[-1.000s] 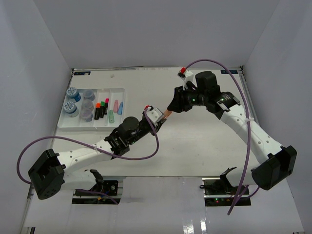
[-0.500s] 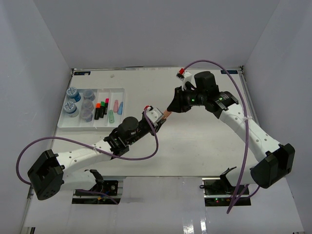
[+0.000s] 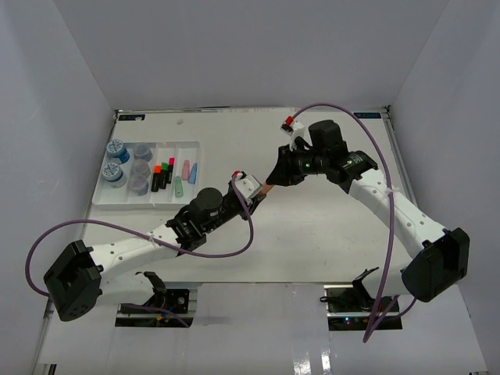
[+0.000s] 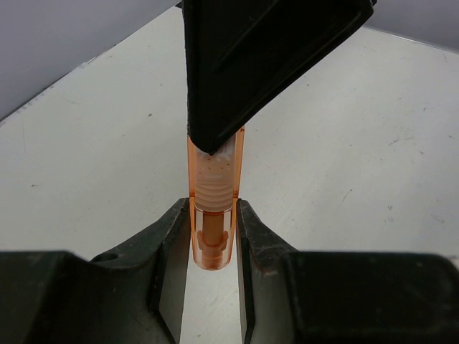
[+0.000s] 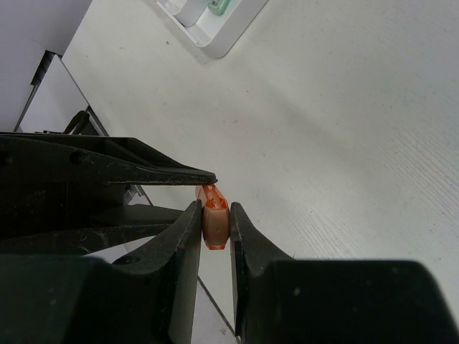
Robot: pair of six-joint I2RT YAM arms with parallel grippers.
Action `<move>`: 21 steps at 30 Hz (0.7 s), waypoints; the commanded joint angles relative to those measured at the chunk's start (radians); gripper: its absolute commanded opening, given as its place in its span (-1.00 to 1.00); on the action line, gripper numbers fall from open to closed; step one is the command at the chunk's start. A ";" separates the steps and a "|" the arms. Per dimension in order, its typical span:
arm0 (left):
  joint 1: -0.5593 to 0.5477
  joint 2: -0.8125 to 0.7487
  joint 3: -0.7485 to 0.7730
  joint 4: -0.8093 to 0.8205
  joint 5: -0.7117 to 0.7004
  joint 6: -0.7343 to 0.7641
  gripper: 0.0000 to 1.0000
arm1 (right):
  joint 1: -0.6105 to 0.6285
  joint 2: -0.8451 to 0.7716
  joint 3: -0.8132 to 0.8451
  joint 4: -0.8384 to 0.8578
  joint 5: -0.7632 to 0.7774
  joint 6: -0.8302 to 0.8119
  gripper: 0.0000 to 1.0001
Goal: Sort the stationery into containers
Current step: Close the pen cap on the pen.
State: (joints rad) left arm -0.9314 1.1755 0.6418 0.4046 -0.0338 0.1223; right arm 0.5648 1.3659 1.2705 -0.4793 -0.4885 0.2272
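Jaws of the left arm (image 3: 133, 246) pinched one end of a small translucent orange plastic marker (image 4: 213, 188), seemingly clear of the white table (image 3: 328, 242). Jaws of the right arm (image 3: 391, 205), nearly pressed together, nipped its other end. A white divided plastic tray (image 3: 133, 201) sat far left, well apart.

A translucent orange marker (image 4: 212, 208) hangs above the middle of the surface, pinched at opposite ends by the left fingers (image 4: 168, 251) and right fingers (image 5: 181, 244). At far left, the white four-compartment tray (image 3: 117, 202) holds jars (image 3: 116, 148), highlighters (image 3: 160, 178) and pastel markers (image 3: 187, 169).
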 commanded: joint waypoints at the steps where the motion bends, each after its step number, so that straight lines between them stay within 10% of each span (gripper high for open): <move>1: 0.002 -0.054 0.028 0.085 0.032 -0.007 -0.45 | 0.010 0.001 -0.016 -0.025 0.004 -0.017 -0.85; 21: 0.002 -0.056 0.079 0.034 0.058 0.033 -0.36 | 0.038 0.006 -0.028 -0.042 0.033 -0.015 -0.85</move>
State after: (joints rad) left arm -0.9257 1.1755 0.6636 0.3359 -0.0036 0.1570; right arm 0.5850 1.3697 1.2644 -0.4931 -0.4667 0.2276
